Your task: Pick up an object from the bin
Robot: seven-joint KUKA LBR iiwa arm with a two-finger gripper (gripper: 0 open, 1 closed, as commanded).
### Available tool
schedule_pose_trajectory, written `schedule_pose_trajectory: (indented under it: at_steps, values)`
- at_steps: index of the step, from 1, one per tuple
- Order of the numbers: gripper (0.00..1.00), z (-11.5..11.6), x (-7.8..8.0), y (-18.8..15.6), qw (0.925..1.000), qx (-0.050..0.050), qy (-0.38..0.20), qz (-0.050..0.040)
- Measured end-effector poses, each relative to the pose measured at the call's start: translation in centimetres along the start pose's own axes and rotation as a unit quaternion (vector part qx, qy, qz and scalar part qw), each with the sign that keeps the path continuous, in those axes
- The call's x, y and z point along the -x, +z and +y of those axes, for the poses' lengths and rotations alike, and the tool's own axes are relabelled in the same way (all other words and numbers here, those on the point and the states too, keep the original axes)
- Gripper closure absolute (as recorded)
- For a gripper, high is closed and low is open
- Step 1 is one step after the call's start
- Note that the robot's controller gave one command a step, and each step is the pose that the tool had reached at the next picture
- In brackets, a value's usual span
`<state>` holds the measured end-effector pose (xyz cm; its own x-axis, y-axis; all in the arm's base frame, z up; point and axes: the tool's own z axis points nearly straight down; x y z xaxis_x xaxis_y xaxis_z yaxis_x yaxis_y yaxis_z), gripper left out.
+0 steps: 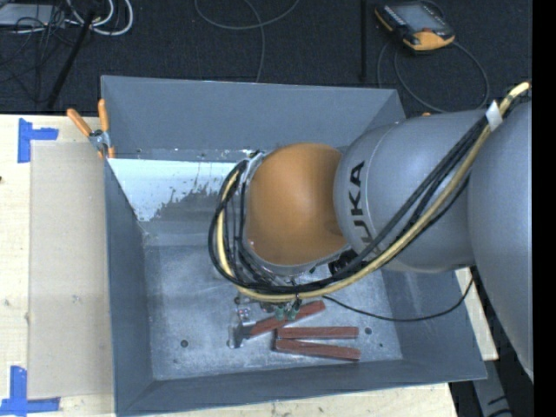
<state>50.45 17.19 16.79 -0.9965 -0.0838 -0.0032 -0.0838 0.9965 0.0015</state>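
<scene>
Grey bin (174, 294) holds reddish-brown sticks (317, 347) beside the tool (241, 327).

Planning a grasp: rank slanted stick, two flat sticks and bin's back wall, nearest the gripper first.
1. Slanted stick, at the gripper's right.
2. Upper flat stick and lower flat stick, further right: too close to call.
3. Back wall, up top.

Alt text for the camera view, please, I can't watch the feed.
The gripper is low in the grey bin, at the left ends of a few reddish-brown flat sticks lying near its lower wall. The arm's orange wrist cover hides much of the floor.
</scene>
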Motion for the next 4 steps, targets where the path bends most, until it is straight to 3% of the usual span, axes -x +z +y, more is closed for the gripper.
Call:
schedule_pose_trajectory:
  at_steps: [1,2,3,4]
  values:
    - [0.00,-3.6,1.4,4.2,0.9951,0.000,-0.099,0.0017]
    - [0.00,-5.6,0.8,6.9,0.9953,-0.001,-0.097,0.0028]
    - [1.00,-8.4,2.3,9.3,0.9938,0.003,-0.111,0.0030]
    - [1.00,-8.5,2.3,9.3,0.9939,0.003,-0.110,0.0030]
